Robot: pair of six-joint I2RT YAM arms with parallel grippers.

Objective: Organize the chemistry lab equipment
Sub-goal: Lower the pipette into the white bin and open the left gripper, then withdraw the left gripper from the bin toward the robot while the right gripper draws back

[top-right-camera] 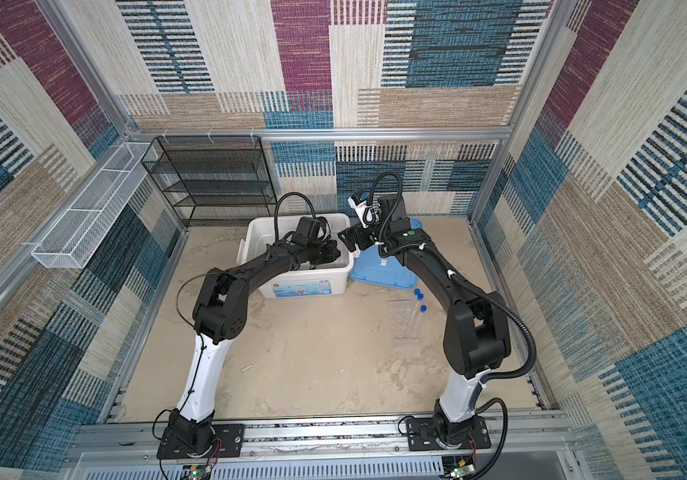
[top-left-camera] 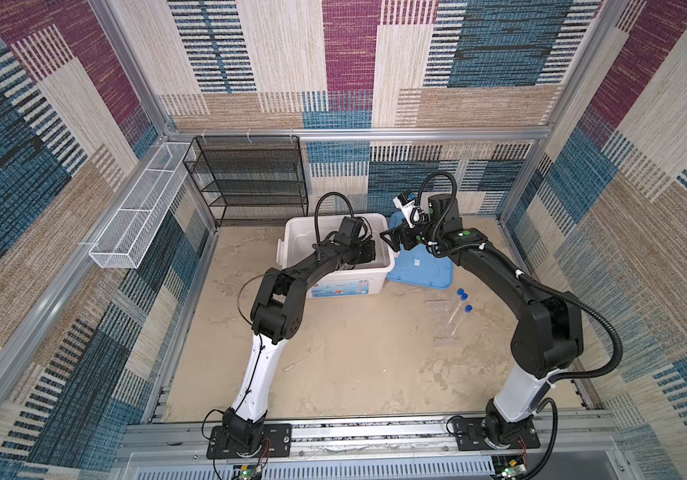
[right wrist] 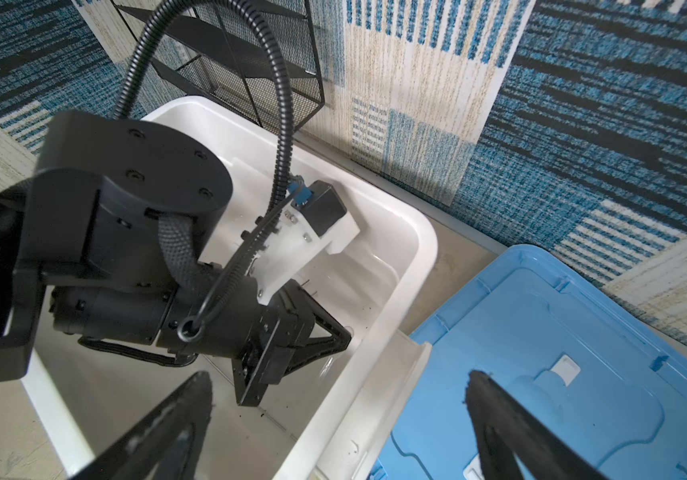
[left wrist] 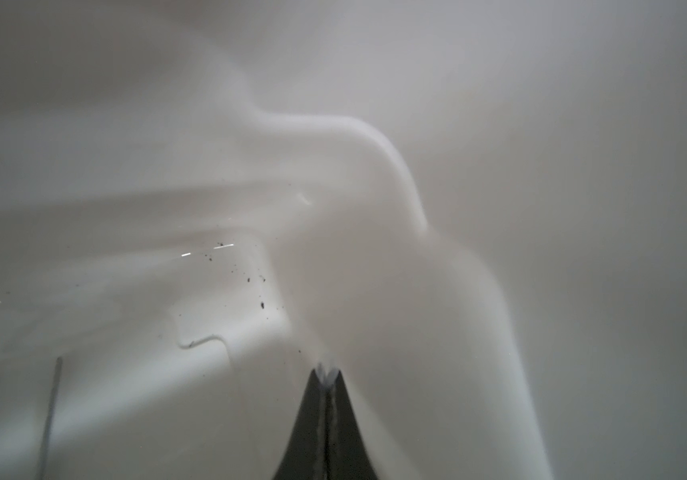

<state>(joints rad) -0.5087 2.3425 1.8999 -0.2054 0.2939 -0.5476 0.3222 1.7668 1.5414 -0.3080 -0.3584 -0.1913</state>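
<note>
While the left gripper (left wrist: 325,376) sits deep in the white tub (top-left-camera: 358,274), its jaws are pressed together near the tub's inner corner. Whether anything thin is pinched I cannot tell. Two thin metal rods (left wrist: 51,407) lie on the tub's floor beside it. A good lift would go straight up, clear of the tub's wall. The right gripper (right wrist: 338,376) hangs spread over the tub's right rim, crowding that side beside the blue lid (top-left-camera: 420,270). Test tubes (top-left-camera: 468,308) rest on the clear rack (top-left-camera: 441,332) right of the tub — bare bench (top-left-camera: 354,332) opens in front of it.

top views: overhead, whole scene | wrists: close, share tub (right wrist: 428,247)
</note>
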